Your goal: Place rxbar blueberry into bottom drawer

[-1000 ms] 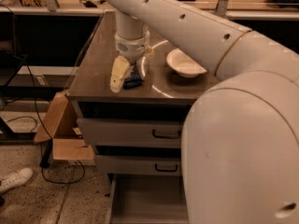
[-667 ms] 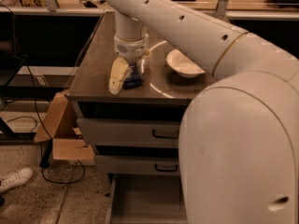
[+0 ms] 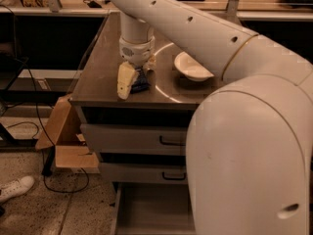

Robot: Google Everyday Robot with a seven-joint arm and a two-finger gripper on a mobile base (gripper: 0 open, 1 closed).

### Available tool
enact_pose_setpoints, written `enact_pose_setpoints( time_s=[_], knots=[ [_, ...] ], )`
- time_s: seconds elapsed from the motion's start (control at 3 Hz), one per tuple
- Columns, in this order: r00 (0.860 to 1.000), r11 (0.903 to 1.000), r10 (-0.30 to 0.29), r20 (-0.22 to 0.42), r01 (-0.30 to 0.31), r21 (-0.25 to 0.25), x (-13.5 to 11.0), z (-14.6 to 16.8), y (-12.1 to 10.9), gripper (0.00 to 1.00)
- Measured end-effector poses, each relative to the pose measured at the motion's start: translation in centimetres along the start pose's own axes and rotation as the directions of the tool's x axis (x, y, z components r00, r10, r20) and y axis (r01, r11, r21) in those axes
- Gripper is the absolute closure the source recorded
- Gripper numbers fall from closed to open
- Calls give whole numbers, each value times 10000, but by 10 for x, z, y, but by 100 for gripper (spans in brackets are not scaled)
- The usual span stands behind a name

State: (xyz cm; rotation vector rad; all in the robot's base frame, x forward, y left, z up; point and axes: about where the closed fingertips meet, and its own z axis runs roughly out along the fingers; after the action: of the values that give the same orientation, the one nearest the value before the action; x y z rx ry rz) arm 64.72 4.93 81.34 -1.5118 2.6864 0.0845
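The rxbar blueberry (image 3: 141, 83), a small dark blue wrapper, lies flat on the brown cabinet top (image 3: 100, 77) near its front edge. My gripper (image 3: 138, 72) is down on the cabinet top right over the bar, open, with one cream finger (image 3: 124, 81) left of the bar and the other behind it to the right. The bar sits between the fingers, partly hidden by them. The bottom drawer (image 3: 146, 212) is pulled out at the foot of the cabinet, a shallow grey tray, partly hidden behind my arm.
A white bowl (image 3: 191, 67) stands on the cabinet top right of the gripper. Two closed upper drawers with black handles (image 3: 172, 142) sit above the open one. A cardboard box (image 3: 63, 138) and cables lie left of the cabinet, a white shoe (image 3: 14, 187) on the floor.
The gripper has stayed over the bar, sinking very slightly toward the cabinet top. The bar, the bowl and the drawers have not moved.
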Motion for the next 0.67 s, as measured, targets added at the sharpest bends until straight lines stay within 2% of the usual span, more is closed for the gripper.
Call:
enact_pose_setpoints(
  time_s=[0.67],
  knots=[
    [10000,10000,0,1,0,0,0,0,0,65]
  ],
)
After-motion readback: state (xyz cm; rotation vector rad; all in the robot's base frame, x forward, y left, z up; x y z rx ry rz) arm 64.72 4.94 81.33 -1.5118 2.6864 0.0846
